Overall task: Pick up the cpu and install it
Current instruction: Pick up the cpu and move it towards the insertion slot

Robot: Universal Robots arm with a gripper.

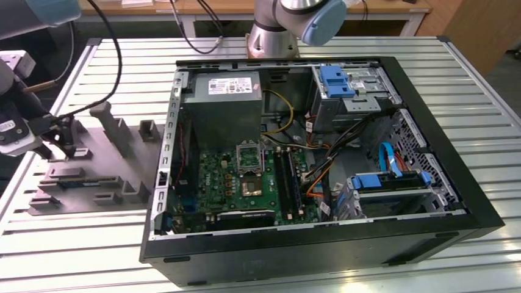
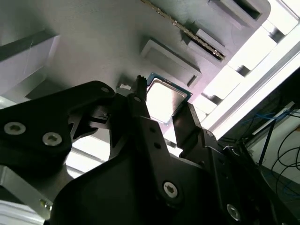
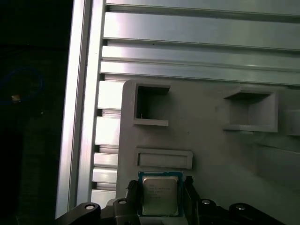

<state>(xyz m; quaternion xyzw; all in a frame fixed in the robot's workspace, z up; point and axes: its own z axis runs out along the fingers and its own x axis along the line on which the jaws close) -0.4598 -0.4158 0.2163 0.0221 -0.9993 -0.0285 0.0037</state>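
Aluminium slats, pale and ribbed, make up the bench (image 1: 488, 110), and an open black computer case (image 1: 326, 259) lies on its side across the middle of it. Behind the case, past the bench's far edge, stand wooden desks (image 1: 244, 7), and the arm's base (image 1: 273, 36) is mounted in front of them, on the bench's far end. On the exterior view's left of the case a grey fixture plate (image 1: 89, 160) with raised holders rests on the slats, and a black cable (image 1: 121, 61) loops above it. Inside the case lie a green circuit board (image 1: 219, 177), a grey metal box (image 1: 221, 107) with a white label and a square socket frame (image 1: 249, 155).

Well apart from the case, on the exterior view's left, the tool (image 1: 63, 143) hangs low over the plate. Both wrist views show the tool (image 3: 160, 190) (image 2: 161, 101) pinching the cpu (image 3: 160, 199) (image 2: 165, 98), with a black finger (image 3: 132, 194) (image 2: 140, 101) pressed to each of two opposite edges. The chip's silvery top faces the cameras, just beside a shallow rectangular holder (image 3: 164, 159).

The arm's upper links are cut off at the exterior view's edge. The tool's black body hides one edge of the cpu, and I cannot tell whether the chip rests on the plate or is lifted clear of it
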